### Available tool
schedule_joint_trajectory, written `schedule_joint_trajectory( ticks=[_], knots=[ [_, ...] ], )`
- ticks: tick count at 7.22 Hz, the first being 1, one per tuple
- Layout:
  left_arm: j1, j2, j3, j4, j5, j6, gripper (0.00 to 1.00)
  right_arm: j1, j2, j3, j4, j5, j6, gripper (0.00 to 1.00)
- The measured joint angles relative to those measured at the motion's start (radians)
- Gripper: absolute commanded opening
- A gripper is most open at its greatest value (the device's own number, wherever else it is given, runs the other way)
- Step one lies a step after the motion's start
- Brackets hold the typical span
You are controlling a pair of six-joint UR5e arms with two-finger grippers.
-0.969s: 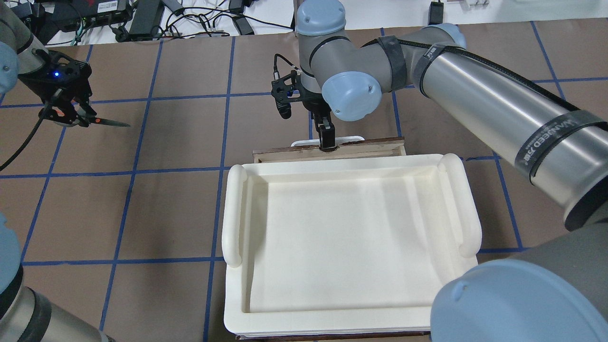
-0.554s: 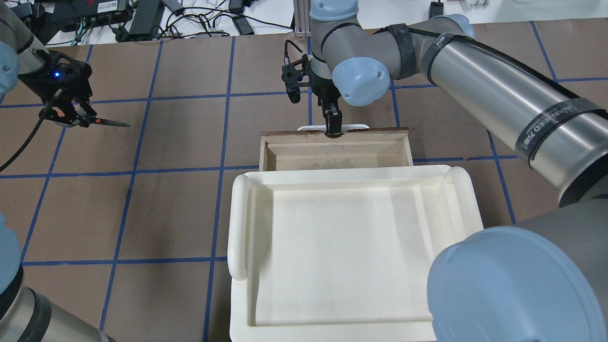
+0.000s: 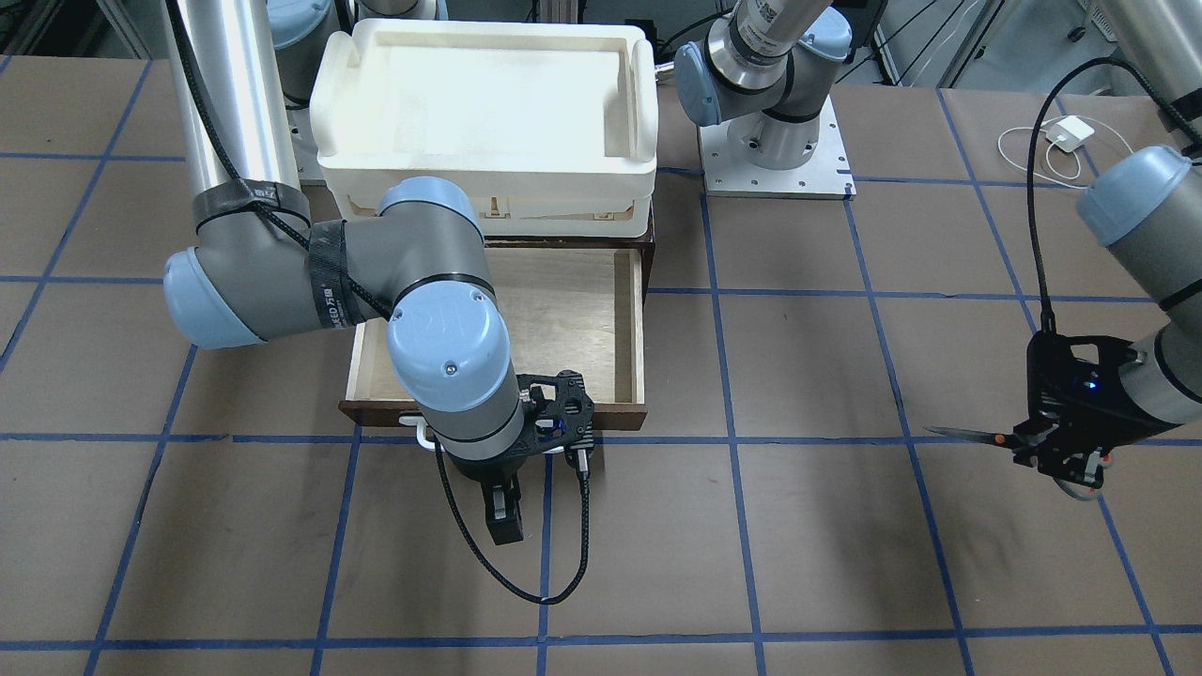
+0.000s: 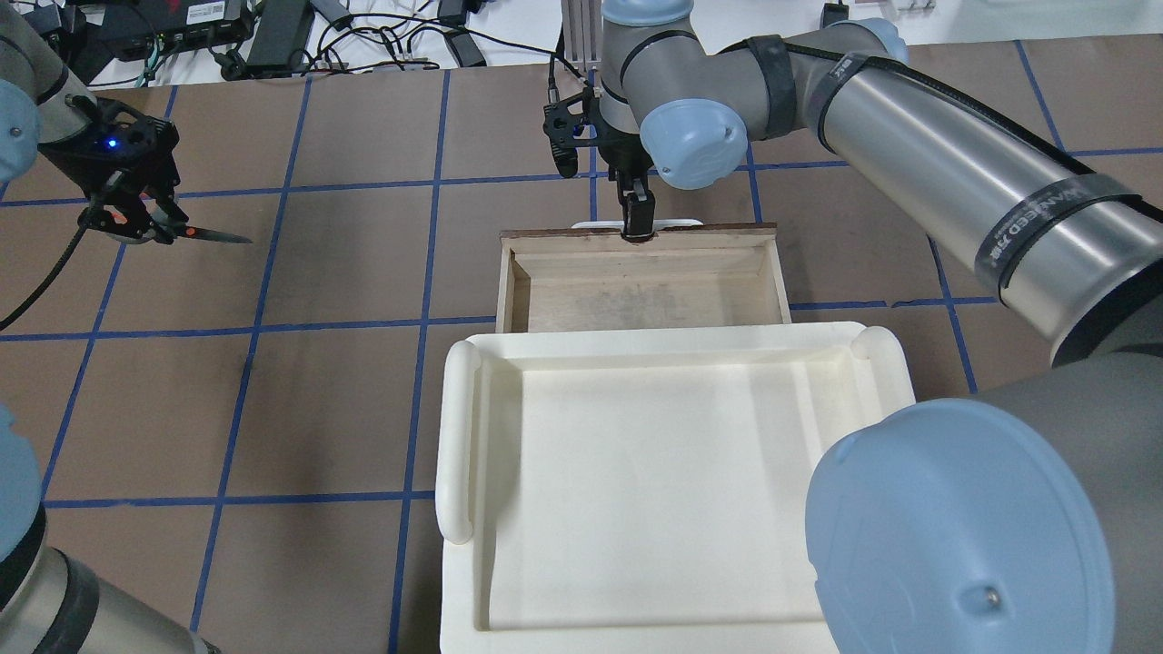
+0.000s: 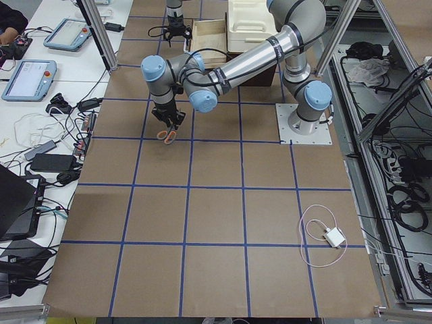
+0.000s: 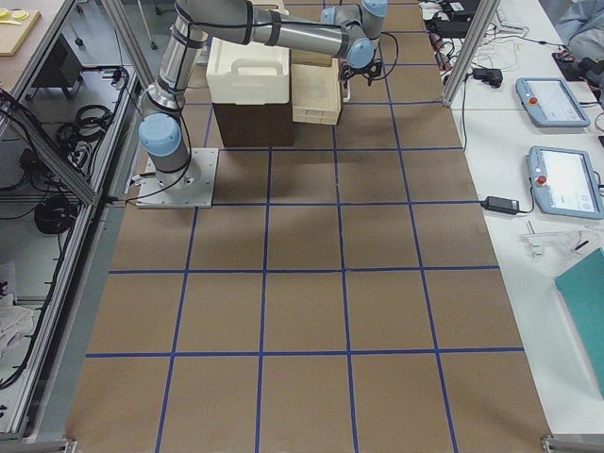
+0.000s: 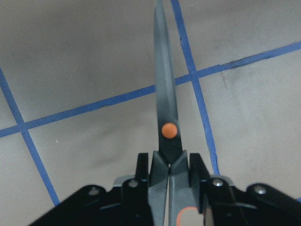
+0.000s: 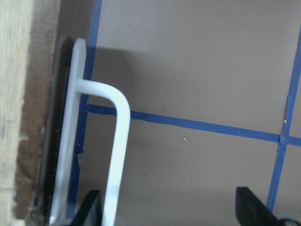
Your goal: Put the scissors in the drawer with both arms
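Observation:
The scissors (image 4: 202, 235) have dark blades and an orange pivot dot (image 7: 169, 130). My left gripper (image 4: 136, 222) is shut on their handles and holds them off the table at the far left, blades pointing right. They also show in the front view (image 3: 977, 437) and the left view (image 5: 167, 136). The dark brown drawer (image 4: 636, 300) stands pulled out, its pale inside bare (image 3: 573, 319). My right gripper (image 4: 638, 222) is at the drawer's white handle (image 8: 117, 155). Its jaws stand wide apart, and the handle bar lies just inside one finger (image 8: 91, 212).
A cream plastic tray (image 4: 459, 436) sits on the cabinet above the drawer, also seen in the front view (image 3: 484, 164). Cables and power bricks (image 4: 273, 36) line the far edge. A white charger (image 3: 1066, 131) lies near an arm's base plate (image 3: 826, 160).
The drawer has slid further out of the cabinet, and my right gripper has moved away from the cabinet with its handle. The cream tray has shifted slightly in the view. My left gripper has barely moved.

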Motion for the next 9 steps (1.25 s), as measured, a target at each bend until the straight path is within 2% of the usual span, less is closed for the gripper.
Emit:
schedule_joint_trajectory(
  ticks=[4, 6, 9],
  knots=[
    [-0.006, 0.0, 0.0, 0.0, 0.001, -0.004, 0.0, 0.0, 0.003, -0.01, -0.014, 0.004, 0.001, 1.0],
    [-0.029, 0.005, -0.001, 0.0, 0.005, -0.012, 0.0, -0.003, -0.025, -0.01, 0.049, 0.025, 0.02, 1.0],
    [-0.061, 0.02, 0.0, -0.006, -0.003, -0.041, 0.0, -0.039, -0.14, -0.011, 0.144, 0.086, 0.052, 1.0]
  ],
)
